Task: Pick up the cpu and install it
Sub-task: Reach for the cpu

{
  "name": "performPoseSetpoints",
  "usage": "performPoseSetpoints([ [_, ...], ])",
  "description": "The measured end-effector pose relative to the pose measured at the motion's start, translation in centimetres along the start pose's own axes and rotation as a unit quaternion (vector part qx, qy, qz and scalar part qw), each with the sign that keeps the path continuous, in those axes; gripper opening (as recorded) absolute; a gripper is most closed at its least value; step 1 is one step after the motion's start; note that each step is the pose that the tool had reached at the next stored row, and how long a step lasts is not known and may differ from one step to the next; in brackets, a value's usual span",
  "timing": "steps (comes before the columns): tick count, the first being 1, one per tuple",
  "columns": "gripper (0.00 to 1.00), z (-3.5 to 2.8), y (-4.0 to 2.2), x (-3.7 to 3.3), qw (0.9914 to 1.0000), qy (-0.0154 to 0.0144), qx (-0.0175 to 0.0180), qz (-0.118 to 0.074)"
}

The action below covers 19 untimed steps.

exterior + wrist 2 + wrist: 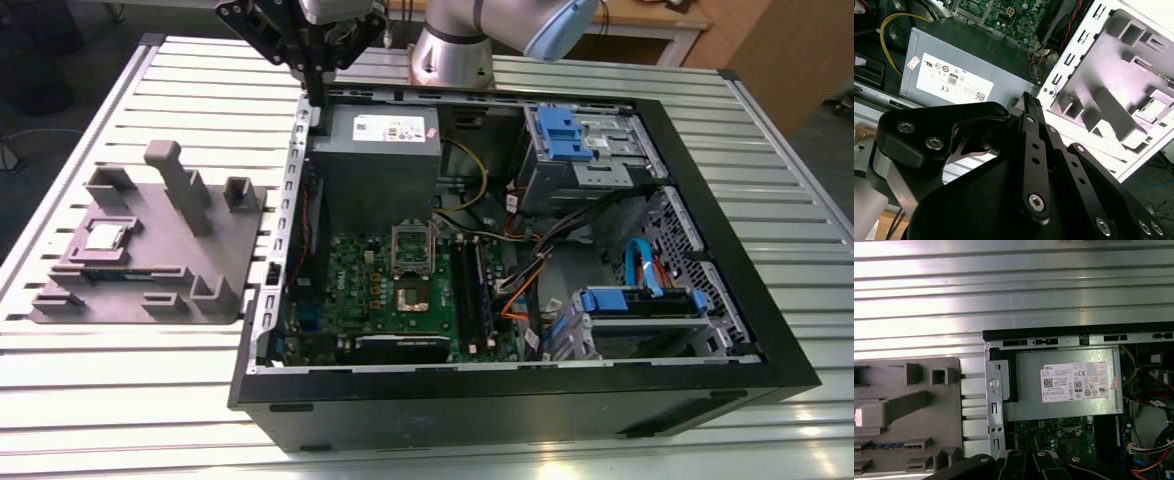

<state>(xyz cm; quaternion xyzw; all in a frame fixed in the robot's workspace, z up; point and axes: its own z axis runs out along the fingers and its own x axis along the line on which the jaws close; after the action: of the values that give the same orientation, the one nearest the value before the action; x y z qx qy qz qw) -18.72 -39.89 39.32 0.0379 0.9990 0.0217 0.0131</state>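
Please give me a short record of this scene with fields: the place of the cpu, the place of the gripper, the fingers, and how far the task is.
cpu: lies flat in the grey fixture block, at the exterior view's left, outside the computer case
gripper: above the case's far corner, beside the power supply, apart from the cpu
fingers: shut, holding nothing
motherboard: green, inside the open case
task: cpu not yet picked up
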Motion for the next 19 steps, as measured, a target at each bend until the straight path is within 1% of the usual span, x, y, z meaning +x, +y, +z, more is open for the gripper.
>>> performPoseSetpoints([
  [19,0.10,-0.01,-0.03,0.41,1.00000,0.0000,0.0000,0.000],
])
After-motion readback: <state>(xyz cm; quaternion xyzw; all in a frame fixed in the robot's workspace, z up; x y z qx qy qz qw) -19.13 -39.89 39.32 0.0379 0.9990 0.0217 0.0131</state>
